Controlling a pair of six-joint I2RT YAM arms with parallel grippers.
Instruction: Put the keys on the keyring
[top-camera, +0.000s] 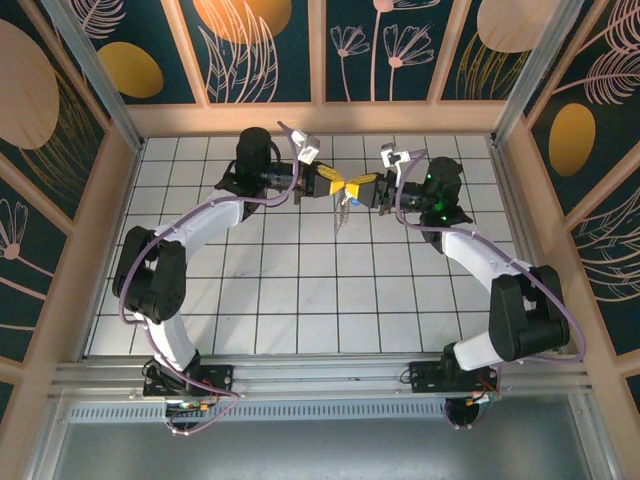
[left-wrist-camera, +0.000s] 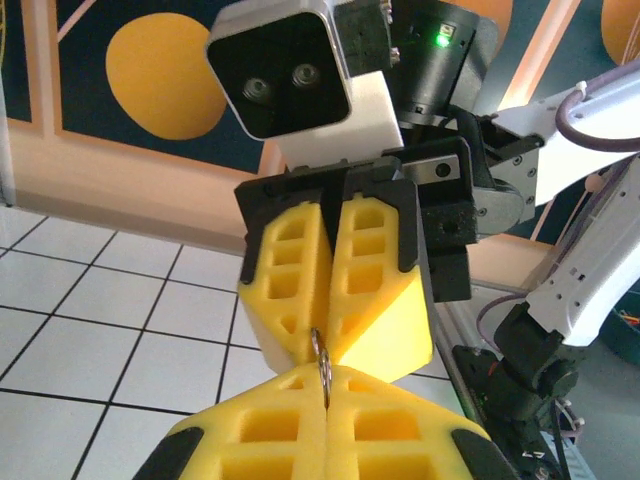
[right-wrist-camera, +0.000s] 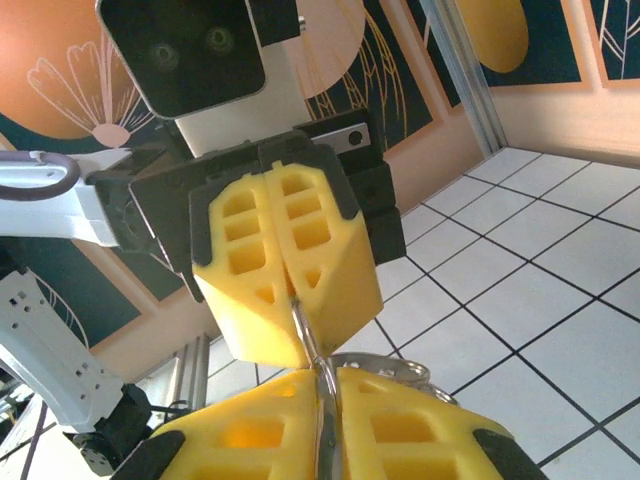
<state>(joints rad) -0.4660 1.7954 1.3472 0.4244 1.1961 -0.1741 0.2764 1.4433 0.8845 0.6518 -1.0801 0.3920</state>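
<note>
My two grippers meet tip to tip above the far middle of the table, the left gripper (top-camera: 337, 186) coming from the left and the right gripper (top-camera: 360, 188) from the right. In the left wrist view the left gripper (left-wrist-camera: 325, 388) is shut on the keyring (left-wrist-camera: 322, 362), a thin silvery loop seen edge-on, and the right gripper (left-wrist-camera: 327, 335) is shut on its other end. In the right wrist view the right gripper (right-wrist-camera: 326, 385) pinches the same keyring (right-wrist-camera: 400, 368), whose bumpy side curves out to the right. A pale part (top-camera: 342, 215) dangles below. The keys are hidden.
A white tiled table (top-camera: 300, 290) lies under the grippers, fenced by wooden rails (top-camera: 320, 119) and patterned wall panels. An aluminium post (right-wrist-camera: 462, 75) stands at the back corner. Both arm bases (top-camera: 190, 375) sit at the near edge.
</note>
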